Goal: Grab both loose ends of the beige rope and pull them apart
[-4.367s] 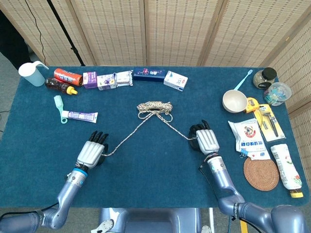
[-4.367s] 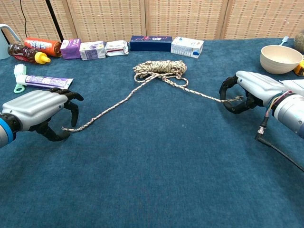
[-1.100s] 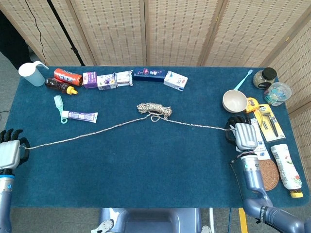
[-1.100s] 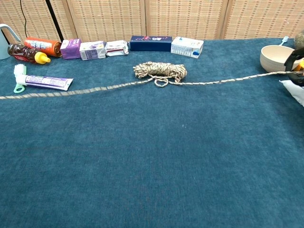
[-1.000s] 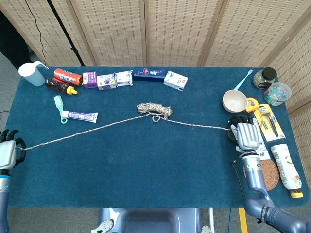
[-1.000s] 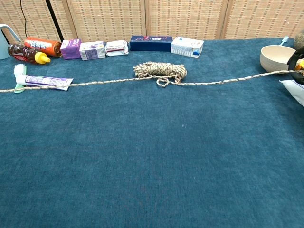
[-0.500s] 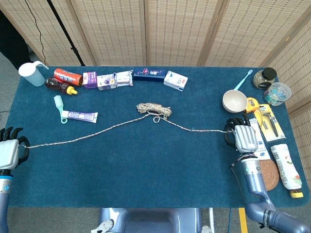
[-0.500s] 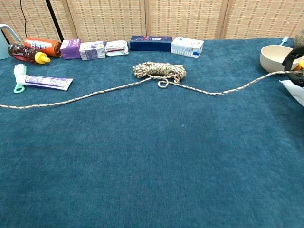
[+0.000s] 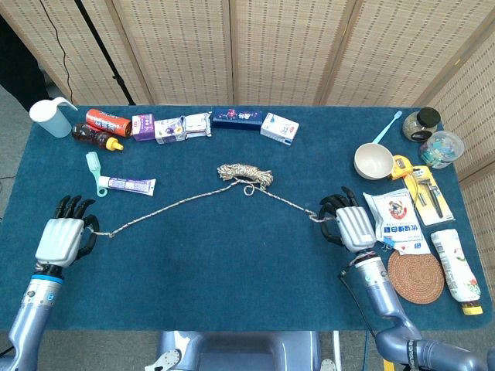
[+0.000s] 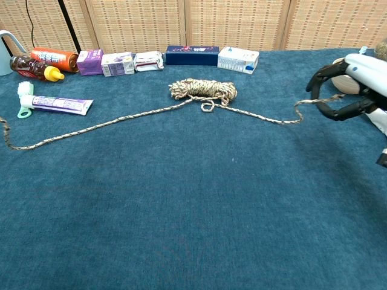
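Left hand (image 9: 60, 239): lower left of the head view, fingers curled on one end of the beige rope (image 9: 246, 174), after a pull outward.
Right hand (image 9: 352, 226): lower right, pinching the other end beside a white packet (image 9: 396, 220).
Rope: bundle still coiled at table centre; both strands lie slack on the blue table (image 9: 232, 263).
Stage: coil apparently not fully pulled out.

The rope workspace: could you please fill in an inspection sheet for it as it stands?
Surface: blue carpeted table.
Job's things: beige rope, bundle mid-table, both strands slack.
Clutter: toothpaste tube, cartons, bottles at the back left; white bowl, packets, cork coaster on the right.
Hands: left hand and right hand each hold a rope end.
Cables: thin black one under the right wrist.
Surroundings: woven screens.
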`<state>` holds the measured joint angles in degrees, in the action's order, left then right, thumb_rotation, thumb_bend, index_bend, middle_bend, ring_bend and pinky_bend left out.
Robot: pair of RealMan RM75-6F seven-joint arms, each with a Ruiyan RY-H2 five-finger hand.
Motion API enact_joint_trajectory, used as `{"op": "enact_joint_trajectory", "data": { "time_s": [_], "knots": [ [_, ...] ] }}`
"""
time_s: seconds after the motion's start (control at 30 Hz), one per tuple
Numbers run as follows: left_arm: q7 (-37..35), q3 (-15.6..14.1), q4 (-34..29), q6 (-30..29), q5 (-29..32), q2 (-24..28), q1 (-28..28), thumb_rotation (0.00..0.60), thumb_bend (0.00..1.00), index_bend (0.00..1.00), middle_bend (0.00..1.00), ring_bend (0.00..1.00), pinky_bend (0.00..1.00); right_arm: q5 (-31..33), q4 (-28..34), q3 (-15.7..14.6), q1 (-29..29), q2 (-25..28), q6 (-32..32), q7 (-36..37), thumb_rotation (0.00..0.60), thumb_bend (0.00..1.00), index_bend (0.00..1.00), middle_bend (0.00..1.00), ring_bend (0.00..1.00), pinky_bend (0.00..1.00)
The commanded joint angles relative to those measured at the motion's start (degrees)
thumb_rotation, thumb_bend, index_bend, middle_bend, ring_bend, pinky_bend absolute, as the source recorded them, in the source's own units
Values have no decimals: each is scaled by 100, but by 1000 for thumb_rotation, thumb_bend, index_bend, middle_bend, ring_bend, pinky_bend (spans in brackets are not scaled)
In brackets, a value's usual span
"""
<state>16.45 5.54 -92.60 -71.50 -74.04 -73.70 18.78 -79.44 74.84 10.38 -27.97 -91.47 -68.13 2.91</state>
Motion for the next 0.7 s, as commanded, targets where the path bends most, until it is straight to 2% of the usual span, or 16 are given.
{"op": "enact_joint_trajectory", "data": {
  "time_s": [0.03, 0.1, 0.17, 0.27, 0.33, 0.4, 0.5, 0.7],
  "knots": [
    [108, -13, -99, 55, -63, -56, 77, 600, 481, 542, 185, 59, 0, -50, 71, -43, -55, -39, 72, -26, 600, 516, 579, 311, 232, 50],
    [291, -60, -274, 253, -3, -19, 166, 600, 465, 381, 155, 34, 0, -91, 168, -102, -133, -33, 216, -106, 600, 518, 501, 273, 208, 35],
    [390, -79, -416, 408, 101, 44, 224, 600, 420, 171, 65, 6, 0, -93, 215, -121, -162, -14, 273, -155, 600, 520, 395, 221, 169, 14],
    [452, -74, -558, 503, 183, 91, 281, 600, 349, 18, 0, 0, 0, -30, 233, -139, -174, 14, 335, -326, 600, 519, 221, 133, 105, 0],
    [455, -78, -624, 529, 211, 113, 302, 589, 314, 0, 0, 0, 0, 49, 284, -134, -160, 49, 368, -364, 600, 491, 138, 89, 68, 0],
    [437, -75, -649, 520, 221, 129, 306, 570, 292, 0, 0, 0, 0, 68, 309, -126, -144, 73, 342, -377, 600, 419, 77, 53, 29, 0],
    [403, -70, -659, 443, 208, 168, 284, 560, 284, 0, 0, 0, 0, 84, 365, -114, -110, 151, 289, -373, 600, 362, 59, 27, 4, 0],
    [159, -112, -712, 351, 201, 401, 176, 560, 283, 0, 0, 0, 0, 112, 605, -140, -31, 475, 282, -340, 600, 310, 2, 0, 0, 0]
  ]
}}
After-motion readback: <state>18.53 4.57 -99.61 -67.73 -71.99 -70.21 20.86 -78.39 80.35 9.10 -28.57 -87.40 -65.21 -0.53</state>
